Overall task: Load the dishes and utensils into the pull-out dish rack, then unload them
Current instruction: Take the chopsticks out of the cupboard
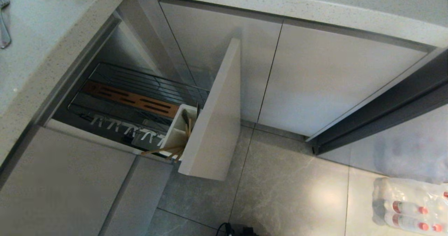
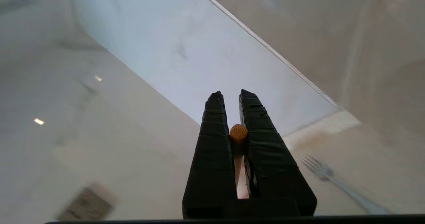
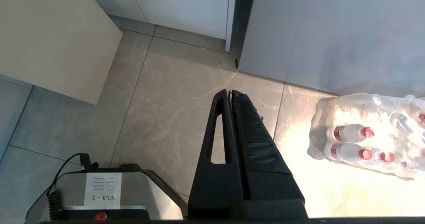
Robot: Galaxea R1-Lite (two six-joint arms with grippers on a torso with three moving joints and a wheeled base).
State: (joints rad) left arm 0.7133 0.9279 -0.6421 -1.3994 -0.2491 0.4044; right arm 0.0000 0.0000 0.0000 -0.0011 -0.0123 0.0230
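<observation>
Your left hand (image 2: 229, 96) grips one chopstick (image 2: 238, 133) above the worktop (image 2: 132, 144), one fork (image 2: 332, 181) nearby; right hand (image 3: 229, 92) clenched empty over floor (image 3: 172, 111) beside bottle pack (image 3: 365, 137).

We are in a home kitchen: a speckled stone counter (image 1: 52, 75) tops flat beige cabinet doors (image 1: 336, 82), a pull-out dish rack (image 1: 140, 99) stands open beneath it, and bottled water (image 1: 409, 208) sits on the grey tiled floor (image 1: 280, 194).
</observation>
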